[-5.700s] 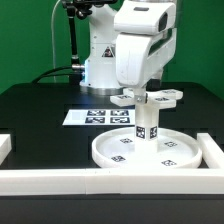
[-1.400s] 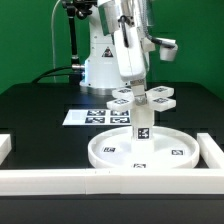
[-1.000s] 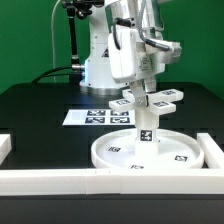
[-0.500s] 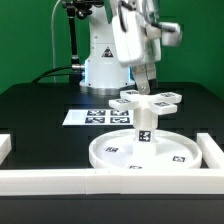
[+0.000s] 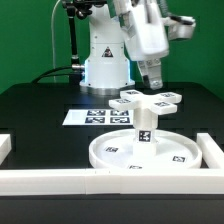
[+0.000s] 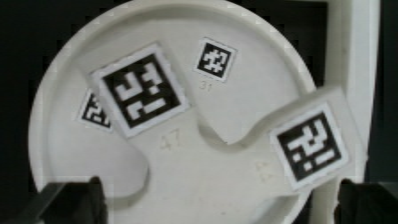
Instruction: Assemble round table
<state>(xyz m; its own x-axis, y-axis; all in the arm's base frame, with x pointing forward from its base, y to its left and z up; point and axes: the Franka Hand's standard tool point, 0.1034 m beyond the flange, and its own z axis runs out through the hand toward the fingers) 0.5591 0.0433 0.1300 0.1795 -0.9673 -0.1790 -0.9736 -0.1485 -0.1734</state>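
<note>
The round table stands assembled upside down in the exterior view. Its large rimmed disc [image 5: 118, 152] lies flat, and the short leg [image 5: 143, 124] is upright at its centre. The cross-shaped base [image 5: 149, 98] sits on top of the leg. My gripper [image 5: 152, 82] hangs open just above the cross, touching nothing. In the wrist view the tagged cross arms [image 6: 143, 95] lie close below, over the disc [image 6: 267, 35]. The dark fingertips [image 6: 71, 200] stand wide apart with nothing between them.
The marker board [image 5: 96, 116] lies flat behind the disc at the exterior view's left. White border rails run along the front [image 5: 90, 182] and stand at the left [image 5: 5, 147] and right [image 5: 213, 150]. The arm's base [image 5: 105, 62] rises behind.
The gripper was shut on the cross-shaped base a second ago. It has opened, let go and risen up and slightly towards the exterior view's right. The table parts have turned.
</note>
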